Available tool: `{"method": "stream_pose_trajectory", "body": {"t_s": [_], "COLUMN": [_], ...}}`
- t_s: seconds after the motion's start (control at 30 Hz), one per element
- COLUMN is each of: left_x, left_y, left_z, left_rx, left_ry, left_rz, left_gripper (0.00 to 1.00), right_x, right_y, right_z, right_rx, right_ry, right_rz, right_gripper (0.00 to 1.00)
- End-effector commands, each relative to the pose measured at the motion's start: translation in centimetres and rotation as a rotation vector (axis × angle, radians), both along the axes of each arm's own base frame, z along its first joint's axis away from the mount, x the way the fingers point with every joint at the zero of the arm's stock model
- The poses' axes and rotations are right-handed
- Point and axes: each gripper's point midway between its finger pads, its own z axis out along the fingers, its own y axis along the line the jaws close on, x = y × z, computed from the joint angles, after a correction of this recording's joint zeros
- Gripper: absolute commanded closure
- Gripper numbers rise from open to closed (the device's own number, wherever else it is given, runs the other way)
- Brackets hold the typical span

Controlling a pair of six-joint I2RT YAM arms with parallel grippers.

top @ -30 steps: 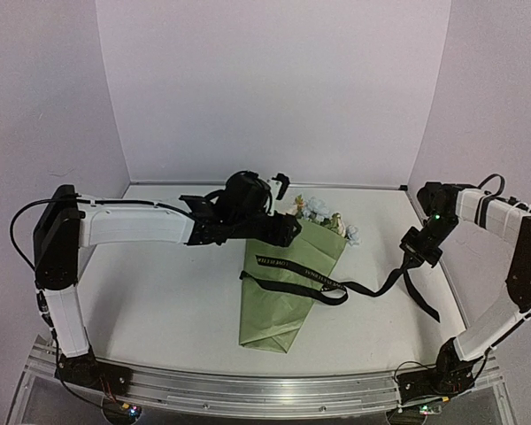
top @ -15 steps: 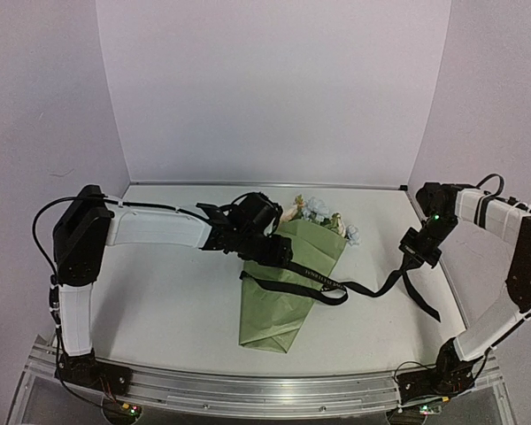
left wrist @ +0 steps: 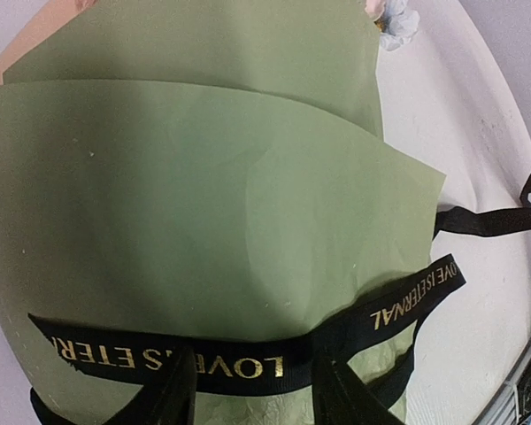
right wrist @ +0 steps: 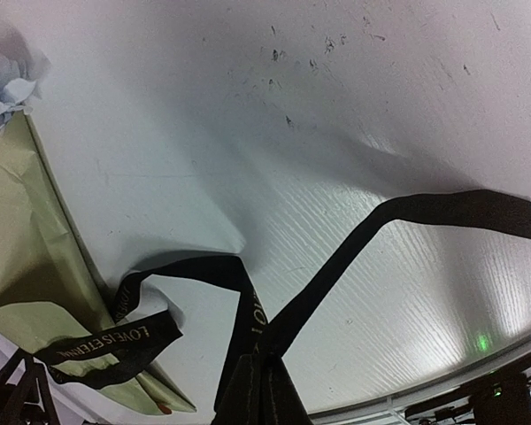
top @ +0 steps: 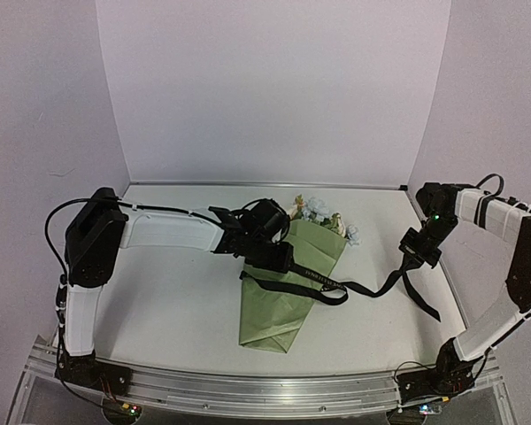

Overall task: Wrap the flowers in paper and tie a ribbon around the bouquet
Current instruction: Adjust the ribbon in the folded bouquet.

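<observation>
The bouquet lies in the middle of the table as an olive-green paper [top: 283, 292] cone, with pale flowers [top: 321, 212] showing at its far, wide end. The black ribbon [top: 303, 274] with pale lettering crosses the cone and trails right. My left gripper [top: 281, 258] is low over the cone's upper left. In the left wrist view my left gripper [left wrist: 252, 352] is open, its two fingers standing on the ribbon [left wrist: 248, 365] against the paper [left wrist: 186, 204]. My right gripper [top: 413, 258] hangs off to the right. In the right wrist view my right gripper [right wrist: 257, 356] is shut on the ribbon [right wrist: 336, 266].
A loose ribbon tail [top: 422, 299] hangs from the right gripper toward the table's right edge. White walls close the back and both sides. One blue blossom [right wrist: 4, 84] lies beside the paper [right wrist: 31, 257] in the right wrist view.
My left arm has come down and toward the cone, from above the flowers to the ribbon band, and its jaws have narrowed. The right arm and the ribbon it holds have not moved.
</observation>
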Motion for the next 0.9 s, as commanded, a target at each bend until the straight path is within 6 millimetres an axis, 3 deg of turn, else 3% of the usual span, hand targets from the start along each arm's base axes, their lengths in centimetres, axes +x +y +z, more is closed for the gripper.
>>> {"method": "stream_pose_trajectory", "body": {"t_s": [0.0, 0.37, 0.5, 0.7, 0.8, 0.87], "left_x": [0.1, 0.3, -0.2, -3.6, -6.6, -9.0], "left_y": [-1.2, -1.5, -2.0, -6.3, -9.6, -11.5], "left_z": [1.1, 1.7, 2.9, 7.6, 9.8, 9.9], "left_rx": [-0.020, -0.012, -0.029, -0.116, -0.223, -0.264], "left_ry": [-0.018, -0.049, -0.082, -0.206, -0.237, -0.244], "left_rz": [-0.004, -0.019, -0.045, -0.218, -0.378, -0.487], "left_gripper": [0.62, 0.99, 1.00, 1.00, 1.00, 1.00], "right_x": [0.4, 0.3, 0.3, 0.8, 1.4, 2.1], "right_y": [0.1, 0.0, 0.0, -0.1, -0.2, -0.1], "right_z": [1.4, 1.6, 1.8, 2.5, 3.3, 4.2], "right_rx": [-0.001, -0.004, -0.007, -0.016, -0.016, -0.008], "right_ry": [-0.036, -0.039, -0.043, -0.056, -0.062, -0.077], "right_rz": [0.011, 0.011, 0.018, 0.028, 0.031, 0.030], "right_gripper": [1.00, 1.00, 1.00, 1.00, 1.00, 1.00]}}
